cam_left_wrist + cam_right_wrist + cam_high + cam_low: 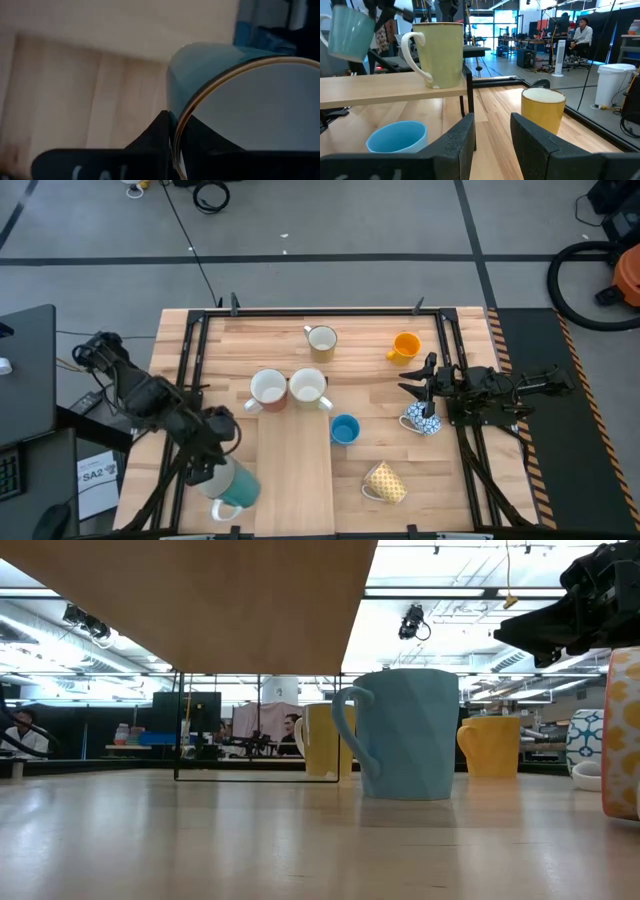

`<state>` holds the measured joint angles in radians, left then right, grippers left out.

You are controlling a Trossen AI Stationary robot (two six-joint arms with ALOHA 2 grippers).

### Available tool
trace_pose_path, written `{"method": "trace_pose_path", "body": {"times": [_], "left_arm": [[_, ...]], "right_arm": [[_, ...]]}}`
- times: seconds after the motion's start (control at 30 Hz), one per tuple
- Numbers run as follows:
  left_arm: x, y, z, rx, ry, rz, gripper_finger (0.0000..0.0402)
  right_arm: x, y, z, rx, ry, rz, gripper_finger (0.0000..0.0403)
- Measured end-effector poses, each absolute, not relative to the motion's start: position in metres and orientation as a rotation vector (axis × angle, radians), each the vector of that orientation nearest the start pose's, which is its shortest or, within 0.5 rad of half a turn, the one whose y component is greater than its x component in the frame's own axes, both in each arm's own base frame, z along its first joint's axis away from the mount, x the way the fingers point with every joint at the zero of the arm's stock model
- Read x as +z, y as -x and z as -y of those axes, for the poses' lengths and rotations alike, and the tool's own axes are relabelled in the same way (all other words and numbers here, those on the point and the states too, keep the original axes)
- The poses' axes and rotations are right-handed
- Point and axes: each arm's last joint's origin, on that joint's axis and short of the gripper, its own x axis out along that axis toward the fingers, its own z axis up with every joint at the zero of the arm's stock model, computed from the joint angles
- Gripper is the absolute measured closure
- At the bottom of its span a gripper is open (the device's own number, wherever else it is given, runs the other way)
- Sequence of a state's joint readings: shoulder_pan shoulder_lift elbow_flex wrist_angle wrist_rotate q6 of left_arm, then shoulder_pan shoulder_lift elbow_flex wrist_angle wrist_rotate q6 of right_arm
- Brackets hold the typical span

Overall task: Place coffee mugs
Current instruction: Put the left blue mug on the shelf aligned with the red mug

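Left gripper (222, 480) is pinched shut on the rim of a pale teal mug (232, 486) — one finger (150, 145) outside the wall, the other inside — held at the table's near left corner, beside the raised wooden shelf (294, 470). A reddish mug and a yellow-green one already stand at the shelf's far end, so the carried mug must travel right and away. Right gripper (415, 390) waits part-open, empty, over the patterned mug (421, 420).

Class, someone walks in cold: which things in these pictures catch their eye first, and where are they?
Probably the pale teal mug held off the table by the left gripper, shut on its rim, at the table's near-left corner. Then a reddish mug and a yellow-green one standing together on the raised wooden shelf mid-table, with the bright blue mug beside it.
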<state>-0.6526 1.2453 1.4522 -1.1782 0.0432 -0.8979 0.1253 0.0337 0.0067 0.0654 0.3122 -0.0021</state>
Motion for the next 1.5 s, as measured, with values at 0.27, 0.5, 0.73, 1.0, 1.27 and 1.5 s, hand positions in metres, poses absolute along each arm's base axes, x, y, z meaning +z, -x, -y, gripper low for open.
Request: {"method": "trace_pose_path", "body": {"times": [0.27,0.5,0.73,1.0,1.27,1.5], "left_arm": [[0.4,-0.189,0.103,-0.212,0.333,-1.006,0.0366],[0.394,-0.207,0.084,-0.205,0.179,-0.989,0.0366],[0.376,-0.232,0.082,-0.248,0.018,-1.043,0.0366],[0.363,-0.249,0.087,-0.294,-0.075,-1.078,0.0365],[0.363,-0.25,0.088,-0.29,-0.077,-1.066,0.0365],[0.363,-0.251,0.087,-0.288,-0.081,-1.066,0.0365]], "right_arm": [[0.169,-0.098,-0.003,-0.187,-0.006,0.037,0.027],[0.169,-0.098,-0.003,-0.187,-0.006,0.037,0.027],[0.169,-0.098,-0.003,-0.187,-0.006,0.037,0.027],[0.169,-0.098,-0.003,-0.187,-0.006,0.038,0.027],[0.169,-0.098,-0.003,-0.187,-0.006,0.038,0.027],[0.169,-0.098,-0.003,-0.187,-0.006,0.038,0.027]]}}
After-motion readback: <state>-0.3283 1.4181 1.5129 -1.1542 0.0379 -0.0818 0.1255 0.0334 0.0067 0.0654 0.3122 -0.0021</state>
